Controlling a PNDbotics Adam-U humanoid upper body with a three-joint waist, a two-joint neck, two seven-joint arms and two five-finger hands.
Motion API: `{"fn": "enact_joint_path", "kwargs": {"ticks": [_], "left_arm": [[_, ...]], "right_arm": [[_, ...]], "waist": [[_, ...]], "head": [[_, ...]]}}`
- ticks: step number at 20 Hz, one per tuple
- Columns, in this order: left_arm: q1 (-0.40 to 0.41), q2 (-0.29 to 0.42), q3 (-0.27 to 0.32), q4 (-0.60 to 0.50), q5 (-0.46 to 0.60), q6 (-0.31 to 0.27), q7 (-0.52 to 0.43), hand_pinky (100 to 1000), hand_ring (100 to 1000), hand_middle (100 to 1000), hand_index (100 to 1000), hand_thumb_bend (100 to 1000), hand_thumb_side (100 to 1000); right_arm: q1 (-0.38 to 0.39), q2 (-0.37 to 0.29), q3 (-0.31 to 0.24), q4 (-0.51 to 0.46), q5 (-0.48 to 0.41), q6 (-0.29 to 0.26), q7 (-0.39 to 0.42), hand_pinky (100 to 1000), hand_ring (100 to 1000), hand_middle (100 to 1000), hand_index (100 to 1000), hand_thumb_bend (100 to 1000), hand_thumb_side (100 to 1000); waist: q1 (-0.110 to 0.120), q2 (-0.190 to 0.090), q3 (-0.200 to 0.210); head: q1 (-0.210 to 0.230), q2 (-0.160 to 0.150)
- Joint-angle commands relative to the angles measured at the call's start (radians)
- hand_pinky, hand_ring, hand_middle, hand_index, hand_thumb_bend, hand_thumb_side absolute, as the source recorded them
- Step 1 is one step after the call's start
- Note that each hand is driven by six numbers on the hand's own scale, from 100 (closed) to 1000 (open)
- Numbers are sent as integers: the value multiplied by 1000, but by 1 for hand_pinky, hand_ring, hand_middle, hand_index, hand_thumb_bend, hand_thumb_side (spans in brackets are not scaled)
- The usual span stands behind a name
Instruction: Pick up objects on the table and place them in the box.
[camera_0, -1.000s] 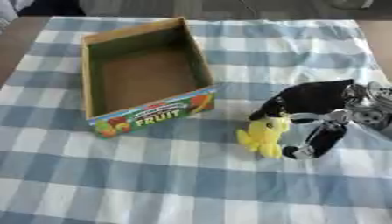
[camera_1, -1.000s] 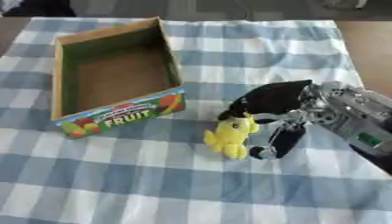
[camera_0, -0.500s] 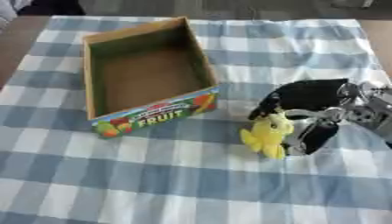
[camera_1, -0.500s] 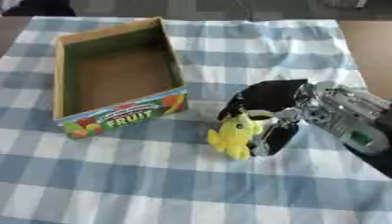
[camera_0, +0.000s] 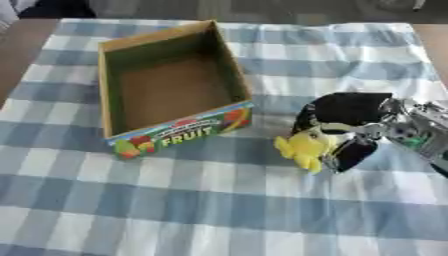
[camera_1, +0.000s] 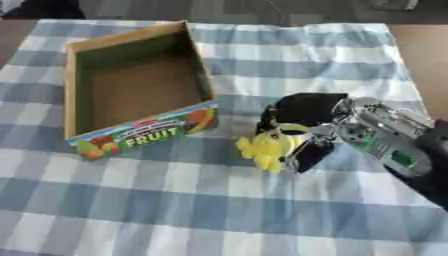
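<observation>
A small yellow toy (camera_0: 304, 148) lies on the checked cloth, right of the box. My right hand (camera_0: 346, 115) comes in from the right and is curled over it, fingers above and thumb (camera_0: 353, 152) on its right side, pinching it. The cardboard box (camera_0: 110, 87), open on top with "FRUIT" printed on its front wall, stands at the upper left; nothing shows inside it. My left hand is in no view.
The blue and white checked cloth (camera_0: 201, 205) covers the table. Bare brown tabletop shows at the far right edge (camera_1: 427, 55) and upper left corner.
My right hand's fingers and thumb have drawn in around the yellow toy. The whole picture has shifted a little.
</observation>
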Motion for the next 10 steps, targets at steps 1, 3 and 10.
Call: {"fn": "enact_joint_path", "kwargs": {"ticks": [1,3,10], "left_arm": [[-4,13,-1,-20,5,0,-2,640,672,659,877,100,706],[-3,13,-1,-20,5,0,-2,640,672,658,876,100,706],[-1,14,0,-20,5,1,-2,640,672,659,875,100,705]], "right_arm": [[-4,-27,-19,-34,-9,15,-31,759,676,455,673,100,333],[-1,-32,-30,-64,-19,26,-43,755,669,440,663,100,336],[-6,-37,-77,-166,-47,80,-78,749,652,425,668,100,332]], "waist": [[1,-17,-3],[1,-18,-5],[5,-20,-10]], "head": [[-1,-9],[-3,-9],[-7,-11]]}}
